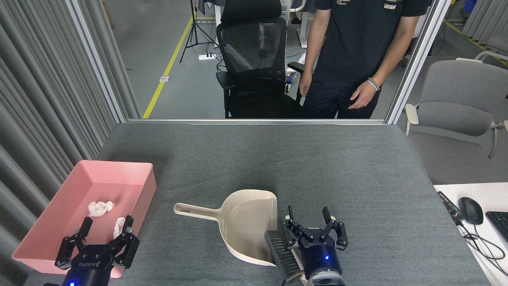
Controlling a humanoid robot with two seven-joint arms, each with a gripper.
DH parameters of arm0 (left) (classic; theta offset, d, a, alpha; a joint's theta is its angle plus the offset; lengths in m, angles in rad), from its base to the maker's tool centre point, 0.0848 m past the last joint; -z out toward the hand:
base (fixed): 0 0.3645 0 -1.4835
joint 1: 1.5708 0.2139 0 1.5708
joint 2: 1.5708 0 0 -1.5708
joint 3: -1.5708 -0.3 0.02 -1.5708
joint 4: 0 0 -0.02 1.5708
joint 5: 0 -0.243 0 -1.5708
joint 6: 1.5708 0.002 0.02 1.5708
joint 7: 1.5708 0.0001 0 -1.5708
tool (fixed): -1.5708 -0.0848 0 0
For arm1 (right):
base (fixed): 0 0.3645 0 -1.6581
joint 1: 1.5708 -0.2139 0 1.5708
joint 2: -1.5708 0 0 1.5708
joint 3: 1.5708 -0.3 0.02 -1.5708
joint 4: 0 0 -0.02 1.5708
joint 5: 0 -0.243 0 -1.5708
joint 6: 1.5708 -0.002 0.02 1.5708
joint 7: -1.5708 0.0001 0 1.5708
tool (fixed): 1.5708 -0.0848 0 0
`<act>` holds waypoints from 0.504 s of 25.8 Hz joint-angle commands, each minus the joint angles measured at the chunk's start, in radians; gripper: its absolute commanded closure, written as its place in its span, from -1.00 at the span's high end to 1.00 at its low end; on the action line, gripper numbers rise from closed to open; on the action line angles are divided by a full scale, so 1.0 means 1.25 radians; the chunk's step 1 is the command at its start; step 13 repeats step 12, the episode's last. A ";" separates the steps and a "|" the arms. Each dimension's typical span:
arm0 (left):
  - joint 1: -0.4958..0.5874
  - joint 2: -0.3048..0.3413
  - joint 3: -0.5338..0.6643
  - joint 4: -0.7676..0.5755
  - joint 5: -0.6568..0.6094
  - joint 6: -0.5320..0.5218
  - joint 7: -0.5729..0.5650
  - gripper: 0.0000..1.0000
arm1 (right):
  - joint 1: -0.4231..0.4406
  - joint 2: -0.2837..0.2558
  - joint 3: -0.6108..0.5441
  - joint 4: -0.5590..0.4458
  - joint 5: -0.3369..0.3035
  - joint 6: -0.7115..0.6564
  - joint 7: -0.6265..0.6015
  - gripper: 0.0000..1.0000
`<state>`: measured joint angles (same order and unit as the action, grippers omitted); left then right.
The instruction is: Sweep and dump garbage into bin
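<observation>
Two tissue wads [100, 207] already lie inside the pink bin [131, 169] at the near left of the counter [278, 159], one a little nearer you and to the right of the other [119, 226], so the dumping looks done and what remains is clearing your arms away safely. Your left gripper [105, 228] hangs over the bin's near right corner with its fingers apart and empty. Your right gripper [308, 216] also has its fingers spread, holding nothing, just beside the brush [281, 250], whose bristles rest on the near edge of the beige dustpan [246, 222]. Watch that side: a sideways pull could catch the brush and drag it and the dustpan across the counter. On the left, dropping the arm carelessly could clip the bin's rim and tip the wads back out. Mind too the person [357, 51] standing at the far edge.
</observation>
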<state>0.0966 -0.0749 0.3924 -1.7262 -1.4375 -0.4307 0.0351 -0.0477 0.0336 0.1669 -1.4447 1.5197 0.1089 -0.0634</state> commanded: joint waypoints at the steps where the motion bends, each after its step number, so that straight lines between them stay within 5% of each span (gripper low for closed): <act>1: 0.001 0.000 -0.027 0.000 0.000 -0.001 -0.001 0.96 | 0.004 -0.007 0.001 0.000 -0.003 0.005 -0.001 0.95; 13: 0.002 0.000 -0.037 -0.001 0.001 -0.003 -0.002 0.96 | -0.001 0.001 0.003 0.001 -0.002 -0.010 -0.001 0.95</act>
